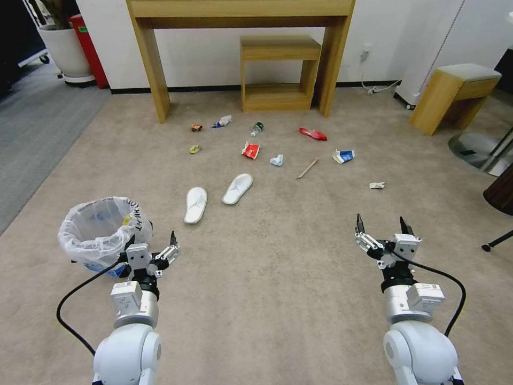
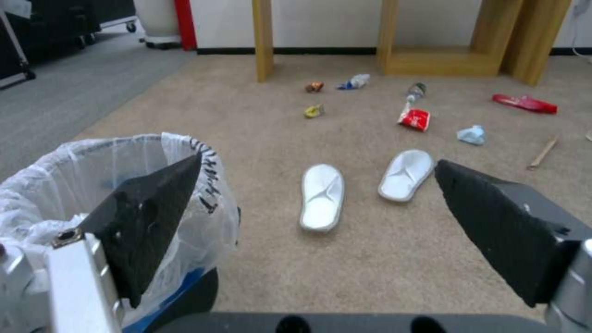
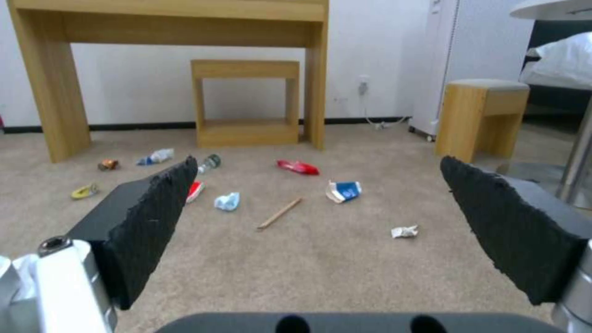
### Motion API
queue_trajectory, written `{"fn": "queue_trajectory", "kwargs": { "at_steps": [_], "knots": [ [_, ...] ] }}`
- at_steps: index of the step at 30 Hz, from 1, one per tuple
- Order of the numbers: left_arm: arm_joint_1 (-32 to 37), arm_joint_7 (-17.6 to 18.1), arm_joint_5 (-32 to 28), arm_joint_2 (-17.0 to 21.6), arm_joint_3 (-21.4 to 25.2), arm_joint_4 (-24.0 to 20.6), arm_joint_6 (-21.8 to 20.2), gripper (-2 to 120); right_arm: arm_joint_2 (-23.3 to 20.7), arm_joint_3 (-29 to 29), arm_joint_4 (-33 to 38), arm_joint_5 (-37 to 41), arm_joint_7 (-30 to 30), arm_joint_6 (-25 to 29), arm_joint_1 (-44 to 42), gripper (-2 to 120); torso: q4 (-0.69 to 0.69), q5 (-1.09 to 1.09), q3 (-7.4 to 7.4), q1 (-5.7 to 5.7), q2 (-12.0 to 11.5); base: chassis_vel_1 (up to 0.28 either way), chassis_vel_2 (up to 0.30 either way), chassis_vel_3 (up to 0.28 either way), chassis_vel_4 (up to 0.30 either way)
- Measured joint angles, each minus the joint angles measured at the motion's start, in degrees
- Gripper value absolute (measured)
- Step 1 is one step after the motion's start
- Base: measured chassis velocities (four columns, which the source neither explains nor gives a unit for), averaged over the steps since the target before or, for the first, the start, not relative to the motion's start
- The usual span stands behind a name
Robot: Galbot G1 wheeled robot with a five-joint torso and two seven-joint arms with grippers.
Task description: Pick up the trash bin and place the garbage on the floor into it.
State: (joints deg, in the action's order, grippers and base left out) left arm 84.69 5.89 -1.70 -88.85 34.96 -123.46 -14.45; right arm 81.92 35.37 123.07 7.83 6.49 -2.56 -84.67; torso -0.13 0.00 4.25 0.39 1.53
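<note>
Here white slippers (image 1: 216,197) lie between the trash bin (image 1: 101,230) and scattered garbage (image 1: 251,150).

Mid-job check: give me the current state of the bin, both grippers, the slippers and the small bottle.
White-bag-lined round trash bin with blue base: upright on the beige carpet, not lifted.
Left gripper: open, beside the bin's rim, holding nothing.
Right gripper: open, empty, above bare carpet.
Pair of white slippers: flat on the carpet, apart.
Small green-label bottle: lying on its side.

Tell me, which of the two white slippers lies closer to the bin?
The left slipper: it lies nearer the trash bin than the other slipper, which sits farther away toward the red wrapper.
</note>
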Motion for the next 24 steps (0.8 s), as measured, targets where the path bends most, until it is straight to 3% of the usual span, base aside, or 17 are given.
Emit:
{"fn": "queue_trajectory", "kwargs": {
  "at_steps": [13,24],
  "knots": [
    [-0.06,0.0,0.26,-0.16,0.13,0.95,0.6,100,0.03,-0.25,-0.77,0.22,0.93,1.57,0.5,100,0.0,0.0,0.0,0.0,0.0,0.0,0.0,0.0,0.0],
    [0.12,0.09,0.93,-0.39,0.09,2.33,0.99,100,-0.86,0.32,0.3,1.99,2.43,-0.11,1.06,100,0.0,0.0,0.0,0.0,0.0,0.0,0.0,0.0,0.0]
  ]
}}
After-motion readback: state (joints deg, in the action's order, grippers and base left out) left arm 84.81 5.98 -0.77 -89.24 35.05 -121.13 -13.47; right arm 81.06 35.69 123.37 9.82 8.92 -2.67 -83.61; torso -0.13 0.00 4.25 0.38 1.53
